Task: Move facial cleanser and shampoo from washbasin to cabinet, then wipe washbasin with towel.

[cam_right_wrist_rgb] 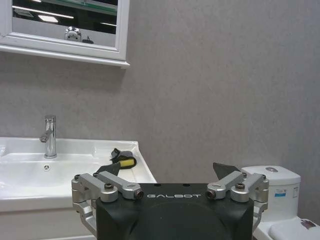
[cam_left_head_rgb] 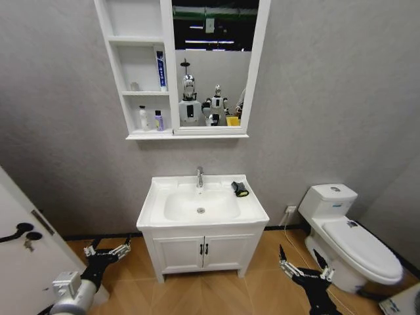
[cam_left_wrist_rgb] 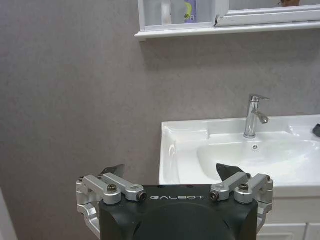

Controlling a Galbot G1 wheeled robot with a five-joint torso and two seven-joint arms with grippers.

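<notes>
Both grippers hang low in front of the vanity with jaws spread wide and nothing between them: the left gripper (cam_left_head_rgb: 108,251) off the washbasin's left corner, the right gripper (cam_left_head_rgb: 303,265) off its right, between vanity and toilet (cam_left_head_rgb: 348,236). "GALBOT" is printed on the black body behind each set of jaws. Ahead of and above the right jaws, the towel (cam_right_wrist_rgb: 120,162), black with a yellow-green edge, lies on the right rim of the washbasin (cam_left_head_rgb: 154,197), just beside the bowl. No bottles stand on the rim; two small bottles (cam_left_head_rgb: 150,120) already sit in the lowest shelf of the cabinet (cam_left_head_rgb: 134,65), well above and beyond the left jaws, and a tall blue-and-white tube (cam_left_head_rgb: 160,69) stands in the middle shelf, its print too small to read. So the moving step looks done, and no wiping is under way. The next move calls for the right gripper to rise above rim height, reach forward and left over the towel, and close on the cloth.
</notes>
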